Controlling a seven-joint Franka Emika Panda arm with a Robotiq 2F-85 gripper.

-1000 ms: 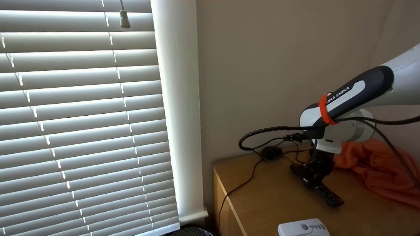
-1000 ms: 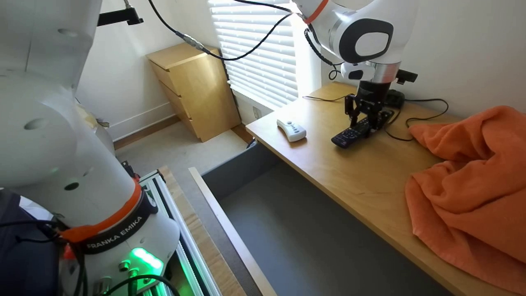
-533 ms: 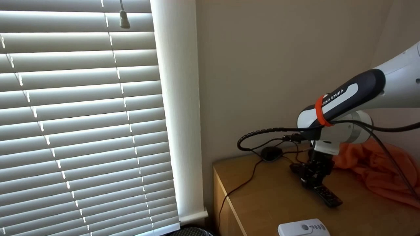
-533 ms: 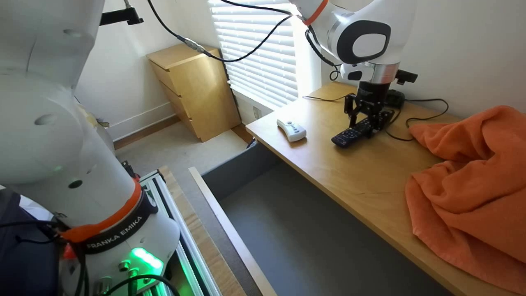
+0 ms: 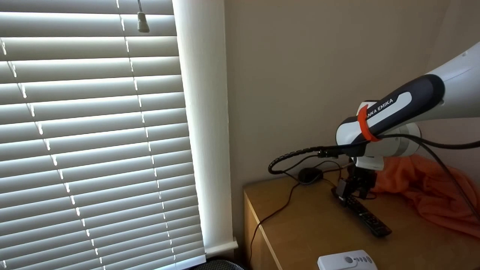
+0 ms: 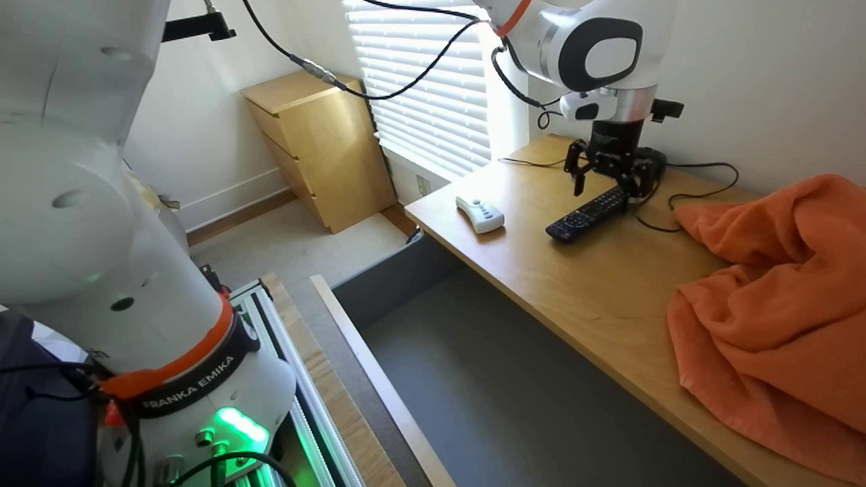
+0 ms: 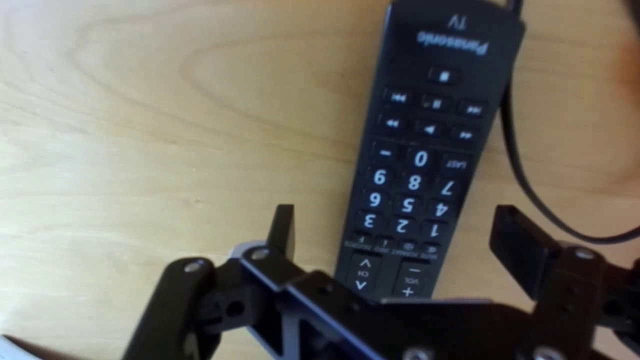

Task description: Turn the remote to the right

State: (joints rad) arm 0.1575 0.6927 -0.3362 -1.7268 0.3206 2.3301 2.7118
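The remote [image 7: 417, 170], slim and black with many buttons, lies flat on the wooden dresser top. It shows in both exterior views, running diagonally across the wood [image 6: 585, 218] [image 5: 371, 221]. My gripper [image 7: 395, 215] is open just above it, with one finger [image 7: 284, 227] to the left and the other finger [image 7: 520, 250] to the right in the wrist view. Wood shows between the remote and each finger, so nothing is held. The near end of the remote is hidden behind the gripper's body in the wrist view. In an exterior view the gripper [image 6: 605, 193] hangs over the remote's far half.
A white device with grey buttons [image 6: 480, 214] lies near the dresser's corner. An orange cloth [image 6: 778, 304] is heaped on the far side. Behind the gripper sits a black puck [image 5: 310, 175] with a cable. Below the front edge, a grey drawer [image 6: 487, 379] stands pulled out.
The gripper was closed around the remote; its fingers have spread apart and risen slightly off it. The remote stays on the wood in nearly the same place.
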